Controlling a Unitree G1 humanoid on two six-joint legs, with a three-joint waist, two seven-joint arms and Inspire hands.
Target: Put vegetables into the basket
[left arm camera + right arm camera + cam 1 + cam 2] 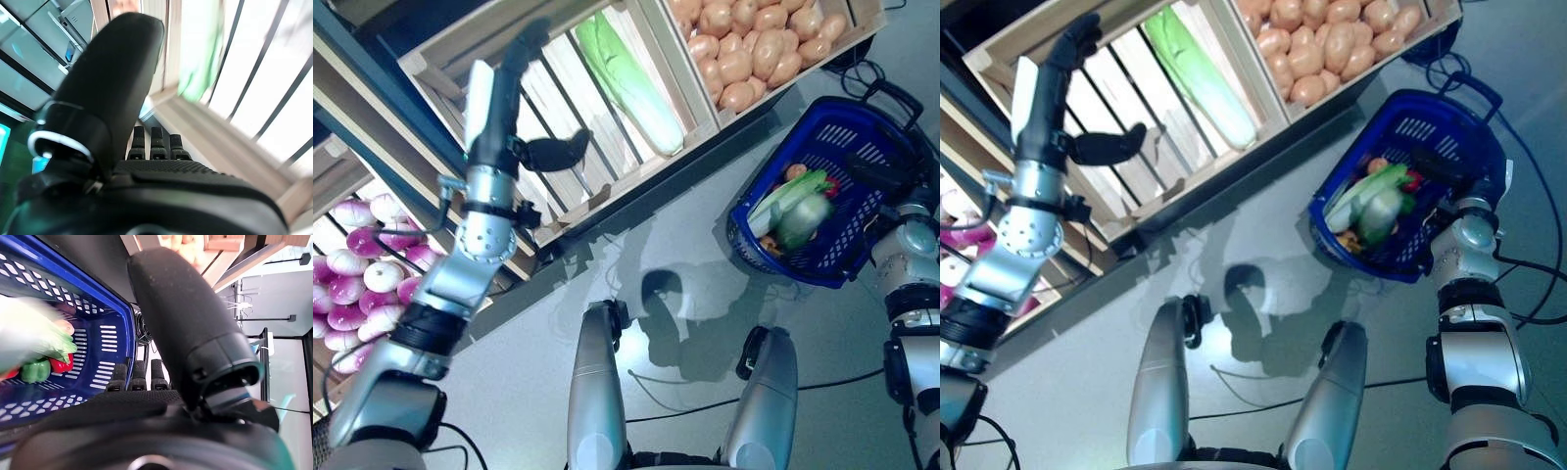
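Note:
A blue plastic basket [847,132] sits at the right and holds a long green-and-white cabbage [798,211], a red pepper [61,364] and a green pepper [34,371]. My right hand [876,168] lies over the basket's near rim with straight fingers and nothing in it; the cabbage below it looks smeared. My left hand [504,98] is raised in front of a slatted wooden crate [607,191], fingers straight, thumb out to the side, empty. A long green cabbage [631,83] lies in that crate, to the right of the hand.
A crate of potatoes [754,49] stands beside the cabbage crate, behind the basket. A lower bin at the left holds purple-and-white round vegetables [362,274]. The basket's black handle [893,95] hangs off its far side.

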